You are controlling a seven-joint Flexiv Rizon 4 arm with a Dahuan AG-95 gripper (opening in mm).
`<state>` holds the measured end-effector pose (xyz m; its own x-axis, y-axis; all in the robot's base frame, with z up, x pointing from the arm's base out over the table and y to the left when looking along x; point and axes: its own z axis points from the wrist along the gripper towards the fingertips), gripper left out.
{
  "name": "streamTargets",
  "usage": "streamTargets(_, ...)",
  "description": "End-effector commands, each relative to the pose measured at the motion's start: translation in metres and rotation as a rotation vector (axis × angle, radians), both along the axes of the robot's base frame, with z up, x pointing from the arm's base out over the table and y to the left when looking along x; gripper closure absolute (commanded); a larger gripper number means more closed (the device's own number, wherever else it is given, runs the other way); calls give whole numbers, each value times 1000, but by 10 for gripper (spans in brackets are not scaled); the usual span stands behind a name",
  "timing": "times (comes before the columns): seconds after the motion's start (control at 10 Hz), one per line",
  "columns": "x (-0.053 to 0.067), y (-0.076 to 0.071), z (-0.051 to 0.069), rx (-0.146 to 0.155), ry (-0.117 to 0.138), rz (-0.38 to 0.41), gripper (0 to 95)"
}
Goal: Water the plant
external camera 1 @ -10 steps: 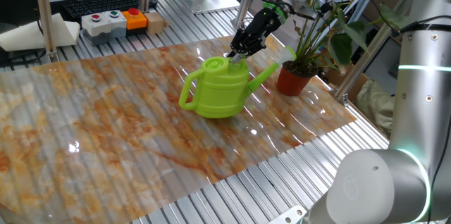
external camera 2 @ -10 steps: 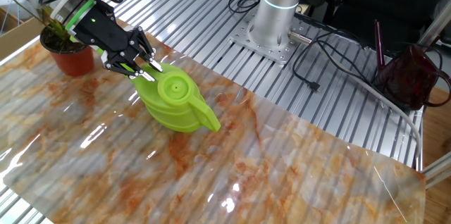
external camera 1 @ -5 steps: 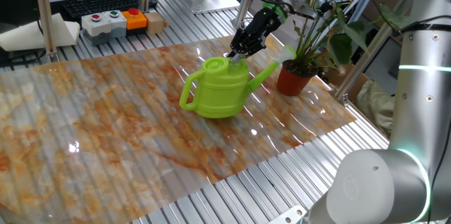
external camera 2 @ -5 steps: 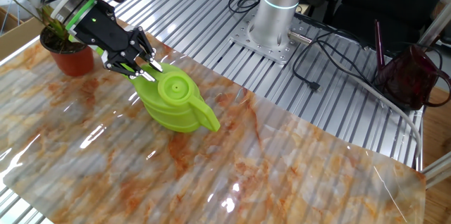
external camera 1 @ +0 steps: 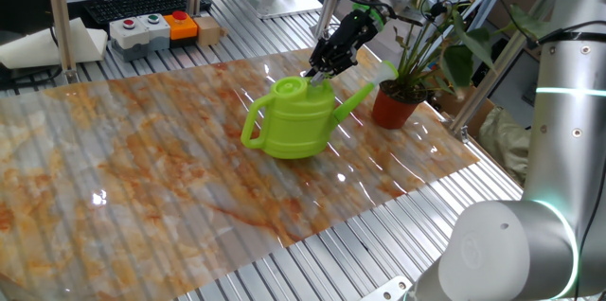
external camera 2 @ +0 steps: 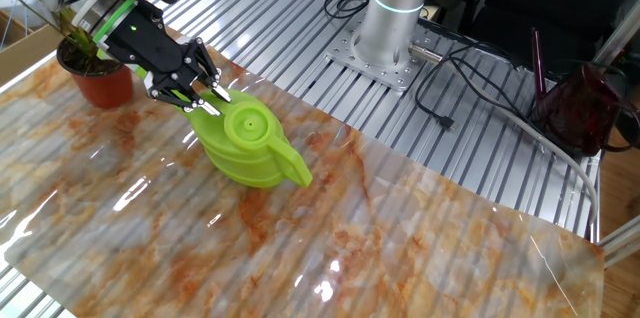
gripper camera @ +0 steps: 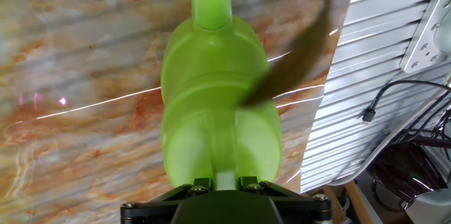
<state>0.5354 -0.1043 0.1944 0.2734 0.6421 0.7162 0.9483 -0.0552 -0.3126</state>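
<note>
The plant (external camera 1: 431,31) is seen standing upright at the far right edge of the table (external camera 1: 142,178), its long axis running vertically, with thin stems rising from a small terracotta-red pot (external camera 1: 395,105) and large dark-green leaves fanning outward at the top. In the other fixed view the pot (external camera 2: 97,75) is found at the upper left corner of the marbled surface, partly hidden by the arm.

The pincer (external camera 1: 317,72) is held just above the rear top of a lime-green watering can (external camera 1: 295,117), with its fingers only slightly apart; whether the can is actually touched or pinched cannot be told from either fixed view. In the hand view the can (gripper camera: 218,104) is seen directly below the pincer, spout pointing away, and a blurred dark leaf (gripper camera: 296,55) is seen crossing in front.

The can's spout (external camera 1: 355,102) is pointed toward the pot, ending just beside it.
</note>
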Motion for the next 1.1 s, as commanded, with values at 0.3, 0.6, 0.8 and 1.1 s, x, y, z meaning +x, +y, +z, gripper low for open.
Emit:
streamTargets(0.3, 0, -1, 1, 6, -1, 3, 950)
streamTargets(0.6, 0, -1, 1, 3, -10, 11, 950)
streamTargets(0.8, 0, -1, 1, -15, -31, 30, 950)
streamTargets(1.1, 0, -1, 1, -37, -53, 54, 950)
